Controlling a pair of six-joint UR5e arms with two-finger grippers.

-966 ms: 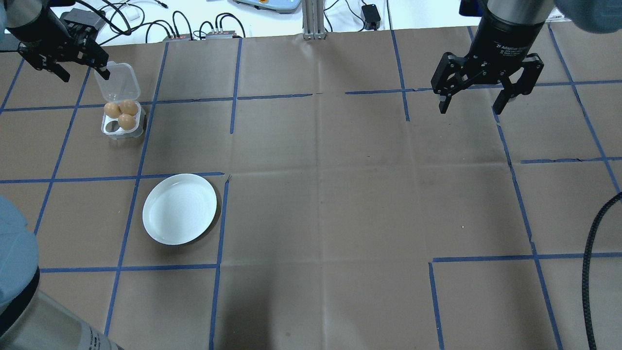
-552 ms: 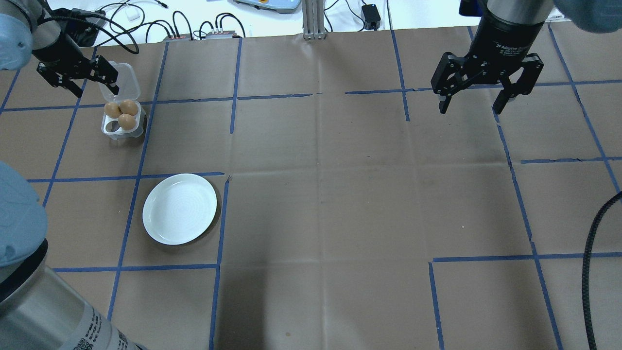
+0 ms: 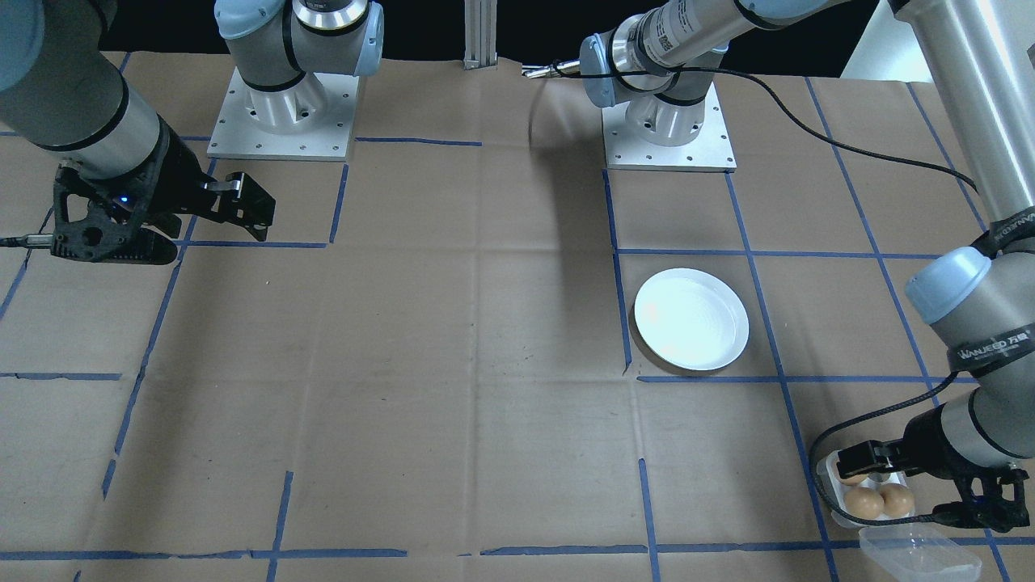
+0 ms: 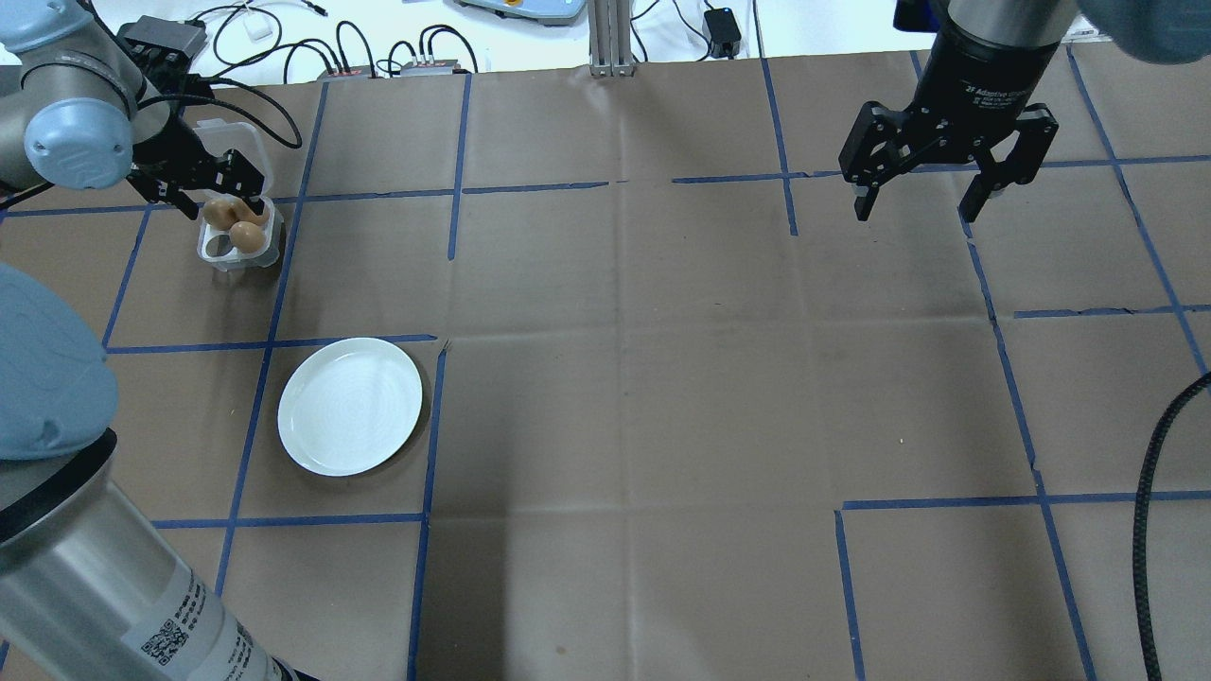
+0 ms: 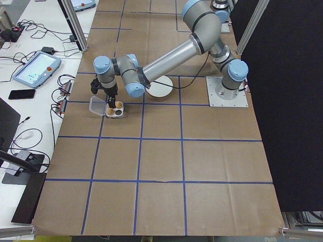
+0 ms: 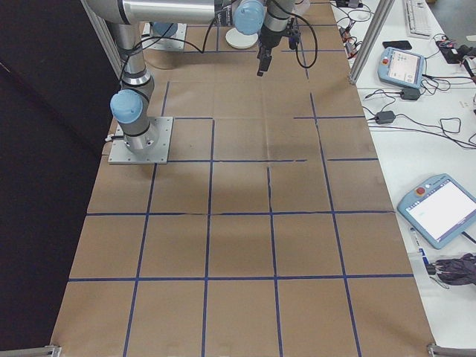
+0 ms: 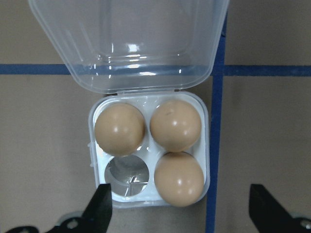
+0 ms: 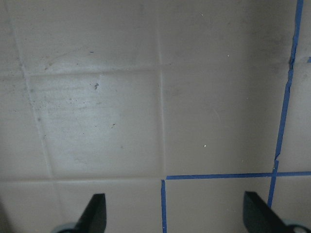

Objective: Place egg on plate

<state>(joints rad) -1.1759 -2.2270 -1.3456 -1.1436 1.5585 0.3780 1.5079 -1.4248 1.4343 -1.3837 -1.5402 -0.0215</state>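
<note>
Brown eggs (image 7: 175, 145) sit in the tray (image 7: 148, 155) as the left hand (image 4: 203, 184), wide open and empty, has dropped over them, ready to grasp; the plate (image 4: 350, 407) waits nearby.

Even, bright light from above covers the brown tabletop (image 4: 662, 378), with only soft, blurred shadows: a dim patch near the overhead view's bottom edge and a curved one by the far bases in the front-facing view. The plate (image 3: 691, 319) glares white, nearly washed out. The clear egg tray lid (image 7: 129, 43) shows small glints, and both wrist views are slightly soft.
</note>
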